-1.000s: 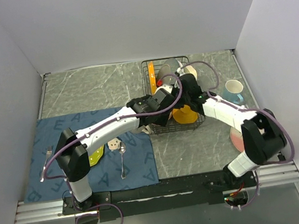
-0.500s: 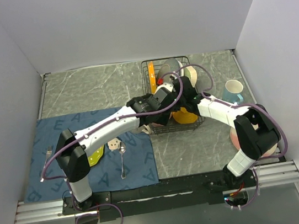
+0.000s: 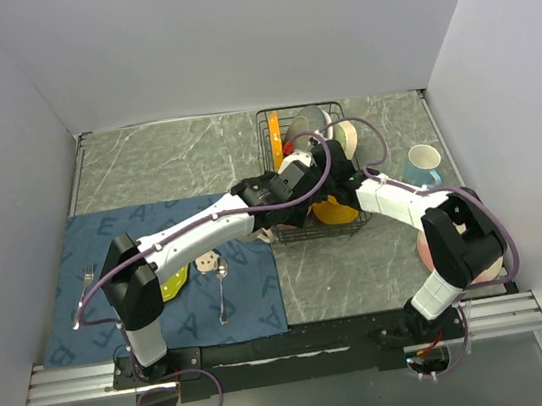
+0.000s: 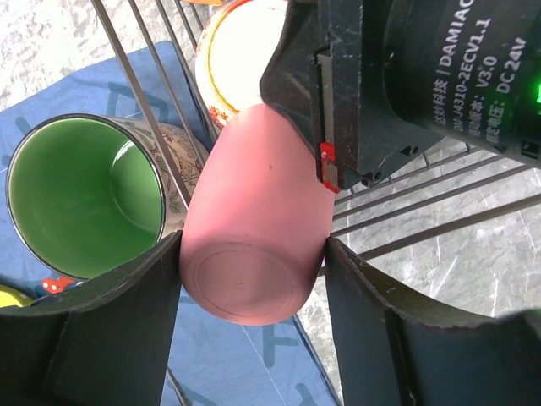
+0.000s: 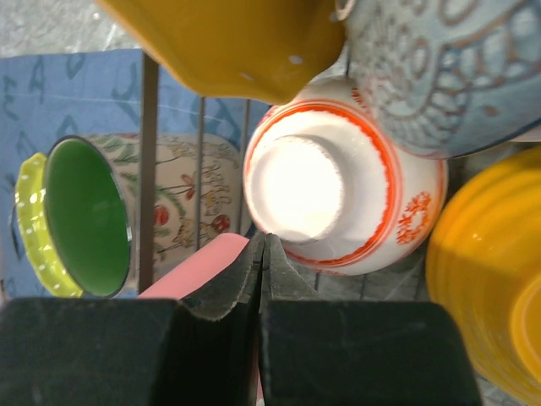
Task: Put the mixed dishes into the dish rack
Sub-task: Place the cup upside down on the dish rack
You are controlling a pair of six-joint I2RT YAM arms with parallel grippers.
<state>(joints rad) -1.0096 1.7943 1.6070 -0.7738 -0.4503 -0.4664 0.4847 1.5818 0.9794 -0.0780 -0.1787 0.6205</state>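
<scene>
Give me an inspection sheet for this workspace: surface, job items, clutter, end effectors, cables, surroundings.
Surface: grey marbled table; blue cloth mat on its left part.
Job's things: dish rack holds orange plate and yellow bowl; mug and pink plate outside it at right; lime-green plate on the mat.
Clutter: spoon and fork on the mat.
End effectors: left end effector shut on pink cup at the rack; right end effector shut, empty.
Cables: purple cables loop along both arms, over the rack.
Surroundings: white walls on three sides.
</scene>
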